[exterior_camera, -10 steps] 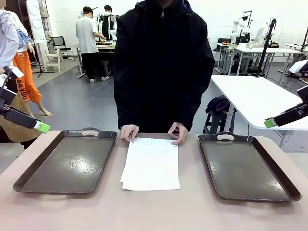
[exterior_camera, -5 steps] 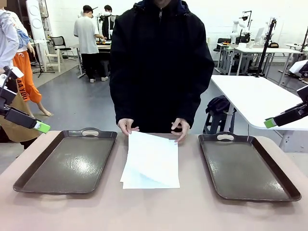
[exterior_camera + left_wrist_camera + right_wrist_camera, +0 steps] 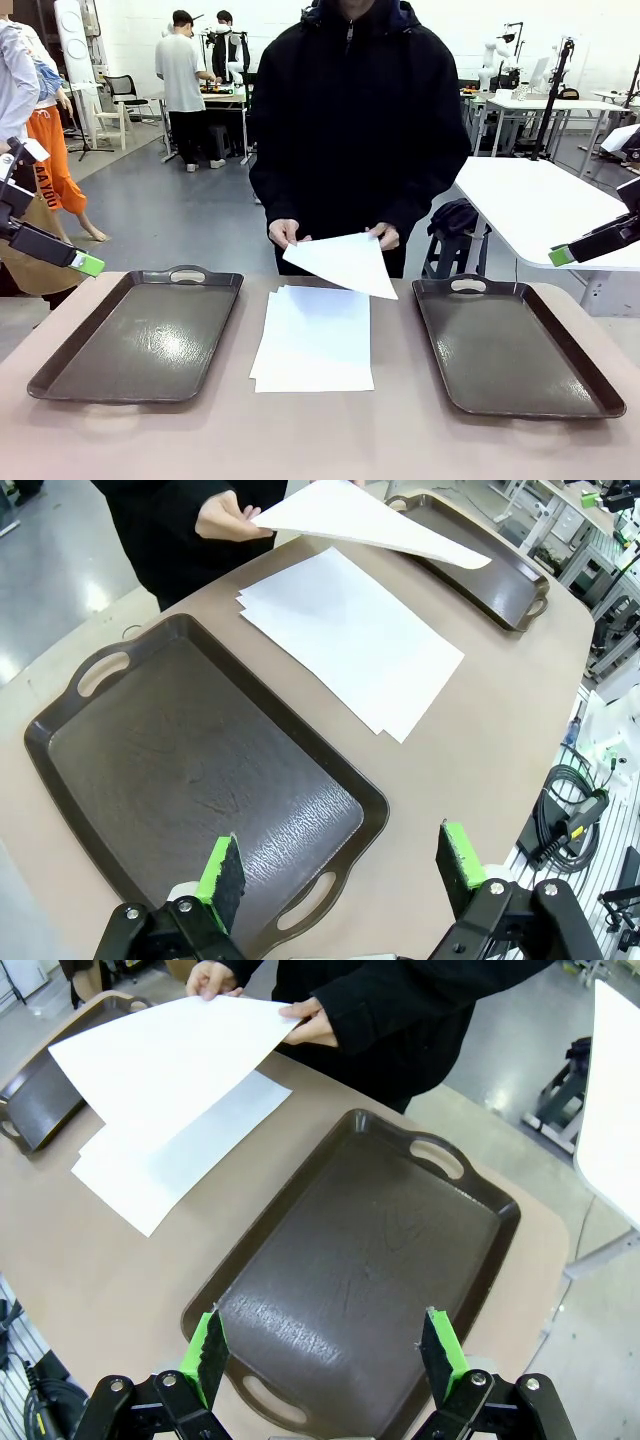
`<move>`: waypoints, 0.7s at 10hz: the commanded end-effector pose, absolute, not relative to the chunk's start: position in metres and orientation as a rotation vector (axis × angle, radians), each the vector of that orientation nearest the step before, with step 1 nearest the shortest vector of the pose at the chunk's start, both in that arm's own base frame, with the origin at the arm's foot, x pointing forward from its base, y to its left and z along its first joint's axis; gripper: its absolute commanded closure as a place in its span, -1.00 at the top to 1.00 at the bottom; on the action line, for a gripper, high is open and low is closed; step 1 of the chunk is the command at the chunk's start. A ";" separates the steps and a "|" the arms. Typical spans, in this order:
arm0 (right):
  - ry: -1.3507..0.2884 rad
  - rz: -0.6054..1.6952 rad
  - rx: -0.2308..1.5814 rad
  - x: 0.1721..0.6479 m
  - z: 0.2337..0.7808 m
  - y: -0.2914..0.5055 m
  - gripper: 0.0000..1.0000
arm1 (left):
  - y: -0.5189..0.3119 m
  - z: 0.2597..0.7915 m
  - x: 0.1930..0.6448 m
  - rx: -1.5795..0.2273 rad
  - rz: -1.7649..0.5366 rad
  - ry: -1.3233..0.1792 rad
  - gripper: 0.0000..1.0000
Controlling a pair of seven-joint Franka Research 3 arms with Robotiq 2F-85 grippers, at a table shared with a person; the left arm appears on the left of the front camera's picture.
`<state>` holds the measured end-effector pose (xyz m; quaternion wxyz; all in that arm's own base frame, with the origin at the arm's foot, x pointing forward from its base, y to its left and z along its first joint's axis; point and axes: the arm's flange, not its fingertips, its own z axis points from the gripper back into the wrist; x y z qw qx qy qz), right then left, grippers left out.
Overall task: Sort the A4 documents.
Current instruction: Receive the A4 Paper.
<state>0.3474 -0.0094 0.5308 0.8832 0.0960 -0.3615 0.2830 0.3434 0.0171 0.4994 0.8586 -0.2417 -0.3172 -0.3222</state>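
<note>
A stack of white A4 documents (image 3: 314, 340) lies in the middle of the table between two dark trays. The person holds one sheet (image 3: 343, 262) in both hands above the stack's far end, tilted down toward the right tray. The same lifted sheet (image 3: 370, 520) (image 3: 170, 1050) hangs over the stack (image 3: 350, 640) (image 3: 170, 1155). My left gripper (image 3: 88, 264) hovers open above and left of the left tray; its green pads (image 3: 222, 870) stand wide apart with nothing between them. High on the right, my right gripper (image 3: 561, 256) is open, its pads (image 3: 207, 1350) spread over the right tray.
The left tray (image 3: 60, 370) (image 3: 60, 770) and the right tray (image 3: 590, 385) (image 3: 500, 1220) hold nothing. The person's hands (image 3: 284, 234) are at the far table edge. A white table (image 3: 540, 205) stands behind on the right, and cables (image 3: 565, 800) hang by the table's side.
The person has lifted the top sheet off the stack and raised it above the table, tilted to the right. Neither gripper has moved.
</note>
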 end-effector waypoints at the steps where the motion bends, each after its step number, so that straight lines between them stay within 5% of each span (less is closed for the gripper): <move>1: -0.749 0.589 0.200 0.348 0.530 -0.009 1.00 | 0.020 0.498 0.346 -0.520 -0.694 -0.678 1.00; 7: -0.749 0.589 0.200 0.348 0.530 -0.009 1.00 | 0.020 0.498 0.346 -0.520 -0.694 -0.678 1.00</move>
